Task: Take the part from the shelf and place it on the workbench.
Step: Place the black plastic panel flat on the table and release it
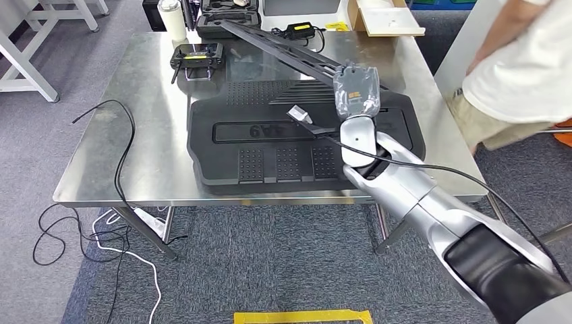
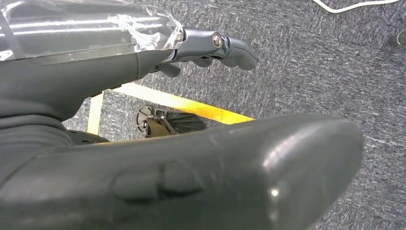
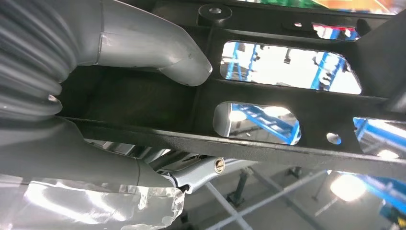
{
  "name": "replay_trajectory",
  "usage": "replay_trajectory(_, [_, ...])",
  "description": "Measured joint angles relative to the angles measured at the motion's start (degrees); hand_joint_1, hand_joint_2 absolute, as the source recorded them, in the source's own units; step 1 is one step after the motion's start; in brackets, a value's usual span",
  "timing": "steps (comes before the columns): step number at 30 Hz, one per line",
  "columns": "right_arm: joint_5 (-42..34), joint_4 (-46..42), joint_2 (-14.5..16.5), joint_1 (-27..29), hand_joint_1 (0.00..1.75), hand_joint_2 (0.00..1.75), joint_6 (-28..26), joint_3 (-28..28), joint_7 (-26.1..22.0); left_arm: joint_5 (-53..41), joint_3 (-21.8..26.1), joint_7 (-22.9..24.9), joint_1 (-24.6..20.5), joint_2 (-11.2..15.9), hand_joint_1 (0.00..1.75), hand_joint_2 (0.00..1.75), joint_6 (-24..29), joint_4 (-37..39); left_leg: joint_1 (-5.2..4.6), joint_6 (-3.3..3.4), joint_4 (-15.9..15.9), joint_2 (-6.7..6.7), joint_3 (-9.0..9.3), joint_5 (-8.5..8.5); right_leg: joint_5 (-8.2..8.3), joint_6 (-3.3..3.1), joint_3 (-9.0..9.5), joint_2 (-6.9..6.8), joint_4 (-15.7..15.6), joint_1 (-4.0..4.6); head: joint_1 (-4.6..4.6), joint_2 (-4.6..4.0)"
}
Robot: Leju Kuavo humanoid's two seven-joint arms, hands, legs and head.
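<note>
The part is a long, flat black frame bar (image 1: 283,50) with cut-out windows. It slants over the steel workbench (image 1: 148,101) from the far middle towards my right hand (image 1: 356,91). That hand grips the bar's near end above a large black moulded panel (image 1: 270,148) lying on the bench. In the right wrist view my thumb (image 3: 153,43) presses on one face of the bar (image 3: 287,91) and my fingers wrap the other. My left hand (image 2: 143,158) hangs over grey carpet, its fingers (image 2: 215,45) close together and holding nothing.
A black remote controller (image 1: 197,57), a white bottle (image 1: 172,20), a black case and a cardboard box (image 1: 384,17) stand along the bench's far side. A person in a white shirt (image 1: 519,74) stands at the right. Cables (image 1: 101,229) and yellow tape (image 1: 303,316) lie on the floor.
</note>
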Motion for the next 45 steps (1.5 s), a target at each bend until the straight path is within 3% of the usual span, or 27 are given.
replay_trajectory(23, [0.4,8.0,-0.6,-0.7,1.75,1.75,2.2,0.7,0.0,0.0,0.0,0.2,0.0,0.0,0.00,0.00,-0.1,0.0,0.00,0.00,0.0,0.01,0.01,0.00,0.00,0.00,0.02,0.01,0.0,0.00,0.01,0.00])
replay_trajectory(38, [0.2,12.7,-1.3,3.8,1.71,1.75,-1.8,1.4,0.0,0.0,0.1,-0.5,0.4,0.0,0.00,0.00,0.5,0.0,0.00,0.00,0.0,0.03,0.12,0.00,0.00,0.00,0.06,0.04,0.0,0.00,0.01,0.00])
replay_trajectory(42, [-3.4,13.0,-1.5,4.9,0.03,1.75,-3.9,1.3,0.0,0.0,0.1,-0.5,0.6,0.0,0.00,0.00,0.6,0.0,0.00,0.00,0.0,0.03,0.18,0.00,0.00,0.00,0.13,0.04,0.0,0.00,0.01,0.00])
replay_trajectory(43, [-4.6,13.1,-1.5,5.2,0.00,1.75,-4.7,1.3,0.0,0.0,0.1,-0.5,0.6,0.0,0.00,0.00,0.6,0.0,0.00,0.00,0.0,0.03,0.19,0.00,0.00,0.00,0.16,0.04,0.0,0.00,0.01,0.00])
replay_trajectory(45, [-7.0,13.2,-1.4,5.8,0.00,0.87,-6.3,1.3,-0.1,0.0,0.1,-0.6,0.7,0.0,0.00,0.00,0.6,0.0,0.00,0.00,0.0,0.02,0.20,0.00,0.00,0.00,0.19,0.03,0.0,0.00,0.01,0.00])
